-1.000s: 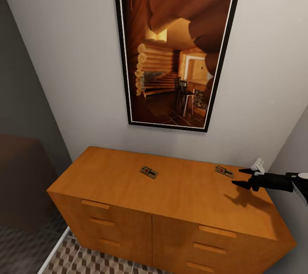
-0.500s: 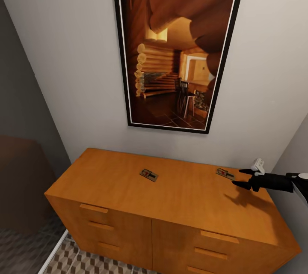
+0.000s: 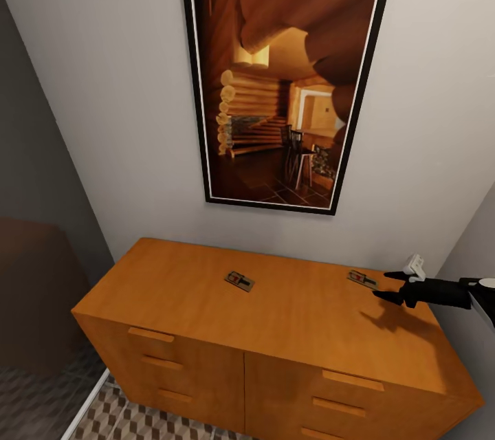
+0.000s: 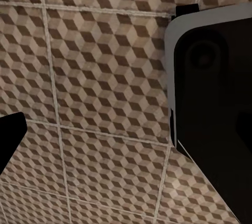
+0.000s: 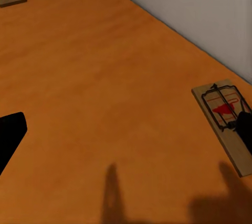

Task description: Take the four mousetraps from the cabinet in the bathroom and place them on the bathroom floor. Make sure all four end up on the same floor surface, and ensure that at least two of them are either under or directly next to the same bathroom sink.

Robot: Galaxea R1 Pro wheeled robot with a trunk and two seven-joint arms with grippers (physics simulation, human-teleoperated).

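Reaching over the cabinet (image 3: pixel 275 316), the right gripper (image 3: pixel 389 286) hovers above the top's right end, fingers apart, nothing between them. Just beyond its tips lies the near mousetrap (image 3: pixel 361 278), flat on the wood; the right wrist view shows it as a tan board with dark wire and a red patch. Further along the top sits the second mousetrap (image 3: pixel 239 280), same look, near the middle, well apart from the first. Two traps visible, none on the bathroom floor (image 4: pixel 94 77) yet as far as seen. Left gripper state cannot be told. Behind hangs a framed picture (image 3: pixel 282 75).
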